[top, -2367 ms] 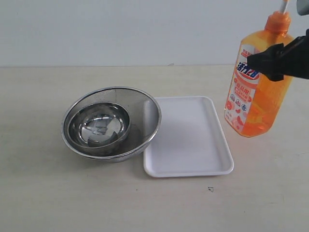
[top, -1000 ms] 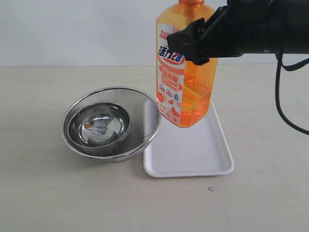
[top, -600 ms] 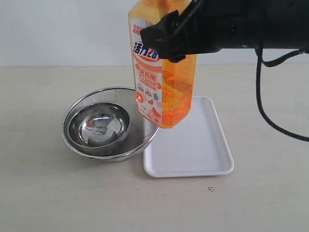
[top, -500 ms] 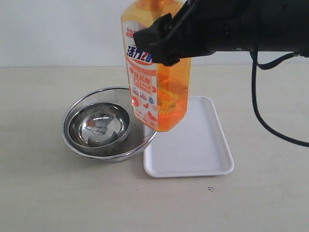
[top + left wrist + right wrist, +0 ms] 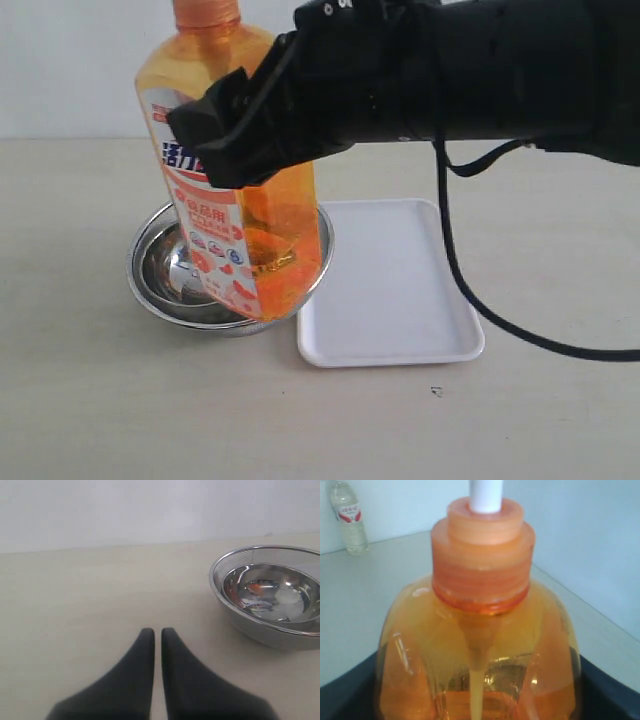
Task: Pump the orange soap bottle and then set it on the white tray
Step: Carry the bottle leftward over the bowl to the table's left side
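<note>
the orange soap bottle (image 5: 285,240) is smooth, glossy see-through plastic with a shiny printed label (image 5: 210,250); its collar (image 5: 482,555) is ridged, duller plastic. the white tray (image 5: 400,310) looks smooth with a soft sheen. the strainer (image 5: 240,562) is fine steel mesh, the bowl (image 5: 270,597) inside it mirror-polished metal. the table (image 5: 100,400) is matt, the left gripper (image 5: 157,632) matt black plastic.

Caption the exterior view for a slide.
Right gripper holds the orange soap bottle, tilted, over the steel strainer bowl, beside the white tray.
</note>
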Available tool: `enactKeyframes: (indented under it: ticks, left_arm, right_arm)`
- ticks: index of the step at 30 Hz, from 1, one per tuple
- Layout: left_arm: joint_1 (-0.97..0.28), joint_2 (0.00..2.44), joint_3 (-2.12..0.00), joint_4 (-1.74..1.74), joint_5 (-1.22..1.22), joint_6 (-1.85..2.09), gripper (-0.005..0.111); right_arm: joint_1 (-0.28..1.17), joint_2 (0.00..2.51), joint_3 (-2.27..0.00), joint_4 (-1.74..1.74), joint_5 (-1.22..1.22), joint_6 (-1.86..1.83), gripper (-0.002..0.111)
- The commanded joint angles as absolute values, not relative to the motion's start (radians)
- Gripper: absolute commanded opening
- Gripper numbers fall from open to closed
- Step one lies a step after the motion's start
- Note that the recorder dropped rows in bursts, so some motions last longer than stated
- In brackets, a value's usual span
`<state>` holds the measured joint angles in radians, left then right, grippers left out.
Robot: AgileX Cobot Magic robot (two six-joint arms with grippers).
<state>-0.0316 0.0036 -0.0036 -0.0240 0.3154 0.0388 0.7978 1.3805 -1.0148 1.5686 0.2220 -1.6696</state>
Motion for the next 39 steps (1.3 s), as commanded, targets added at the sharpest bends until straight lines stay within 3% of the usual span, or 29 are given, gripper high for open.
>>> enactKeyframes:
  ticks: [1,10,26,39]
  left_arm:
    - [-0.033,0.000,0.000,-0.025,0.306,0.046,0.005]
    - [-0.033,0.000,0.000,-0.025,0.306,0.046,0.005]
    - [-0.033,0.000,0.000,-0.025,0.306,0.046,0.005]
    - [-0.033,0.000,0.000,-0.025,0.306,0.046,0.005]
  right_arm:
    - [0.839,1.411,-1.087,1.582,0.237,-1.673,0.000]
    - [0.929,1.582,-1.221,1.546,0.333,-1.673,0.000]
    - [0.929,1.659,-1.245,1.416,0.712,-1.787,0.000]
    - [0.929,1.722,-1.245,1.574,0.734,-1.990,0.000]
